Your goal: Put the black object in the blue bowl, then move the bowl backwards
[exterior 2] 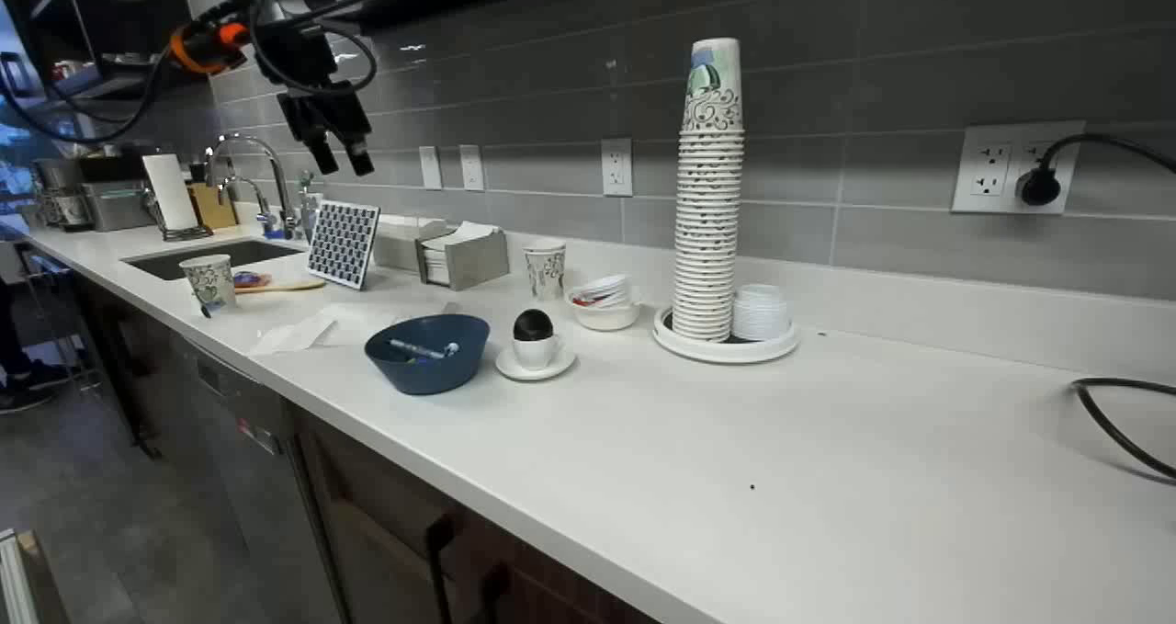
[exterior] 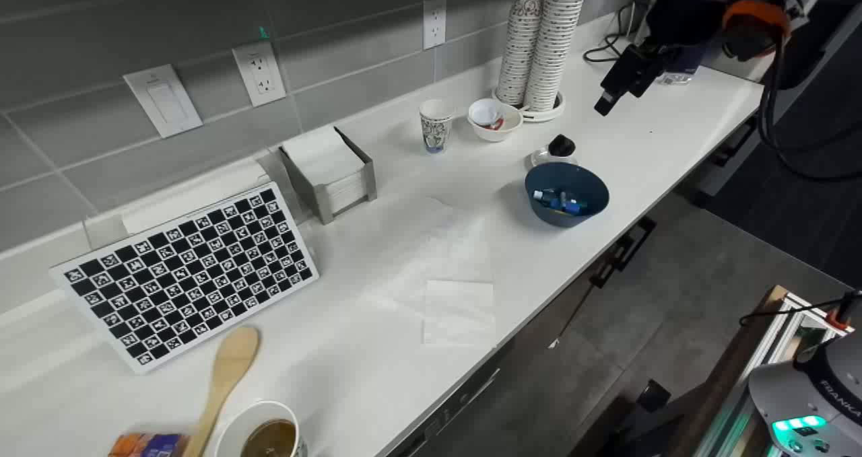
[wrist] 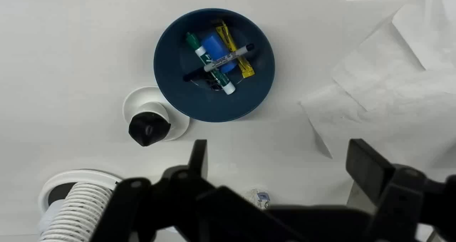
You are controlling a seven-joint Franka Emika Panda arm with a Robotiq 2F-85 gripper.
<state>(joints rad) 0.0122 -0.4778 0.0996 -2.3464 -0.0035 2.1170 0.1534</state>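
The black object (exterior: 561, 145) is a small dark lump resting on top of a white cup on a saucer, beside the blue bowl; it also shows in an exterior view (exterior 2: 533, 324) and in the wrist view (wrist: 149, 128). The blue bowl (exterior: 563, 217) stands upright near the counter's front edge, also seen in an exterior view (exterior 2: 428, 378). In the wrist view the bowl (wrist: 222, 111) holds markers, a yellow packet and a blue item. My gripper (exterior 2: 344, 162) is high above the counter, open and empty. In the wrist view the gripper (wrist: 281, 156) has its fingers wide apart.
The white cup (exterior 2: 535, 354) and saucer stand close to the bowl. Behind are tall stacked paper cups (exterior 2: 707, 238), a small white bowl (exterior: 502, 134), a paper cup (exterior: 436, 130) and a napkin box (exterior: 370, 174). White papers (exterior: 459, 312) lie beside the bowl. A checkered board (exterior: 195, 275) leans near the wall.
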